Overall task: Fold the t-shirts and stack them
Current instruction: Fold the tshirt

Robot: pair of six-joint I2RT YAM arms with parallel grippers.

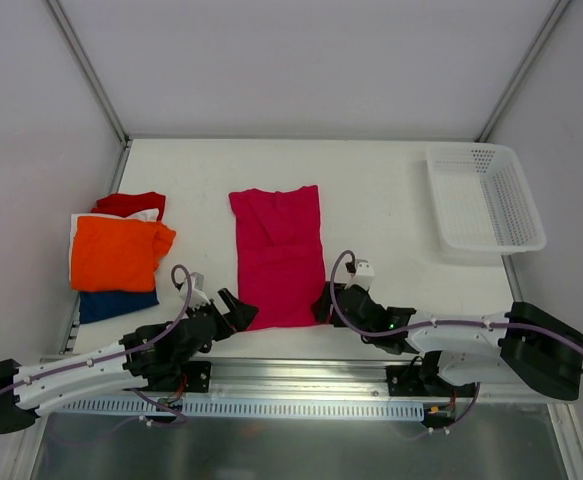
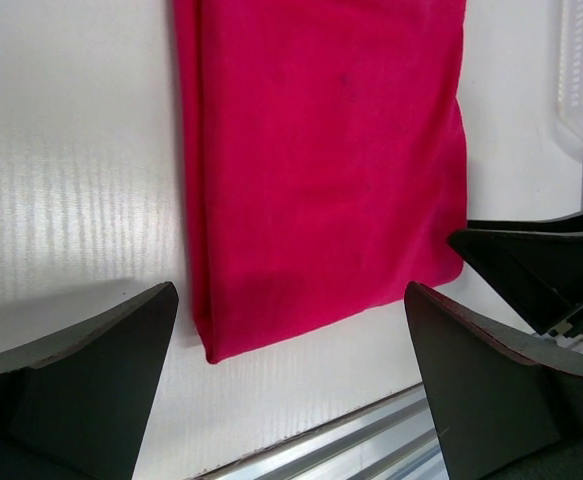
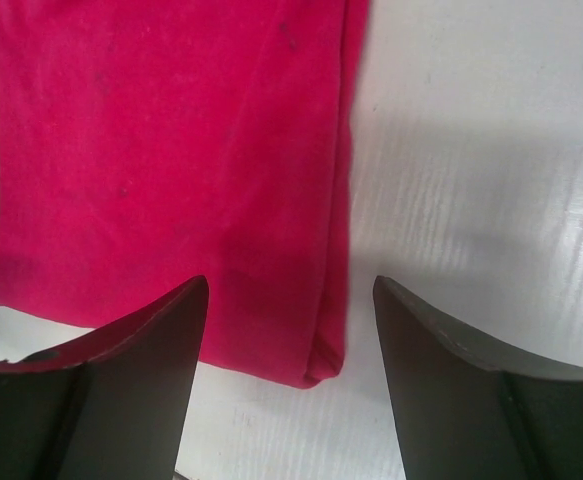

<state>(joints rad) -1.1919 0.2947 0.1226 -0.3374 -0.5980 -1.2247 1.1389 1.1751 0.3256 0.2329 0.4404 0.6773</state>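
Magenta t-shirt [image 1: 277, 258], left hand [image 1: 235, 307] and right hand [image 1: 323, 303] spread at its near corners, basket [image 1: 487, 245] well apart.

Matt magenta cloth t-shirt [image 1: 278, 255], smooth glossy white table [image 1: 381, 195]

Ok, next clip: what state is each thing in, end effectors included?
Magenta-pink cloth t-shirt: folded lengthwise, lying flat, ungripped.
Orange cloth t-shirt: folded, topping the left stack.
Red cloth t-shirt: in that stack, mostly covered.
White cloth t-shirt: same, only edges showing.
Dark blue cloth t-shirt: same, near edge showing.
White perforated plastic basket: upright.
Left end effector: open, holding nothing.
Right end effector: open, holding nothing.
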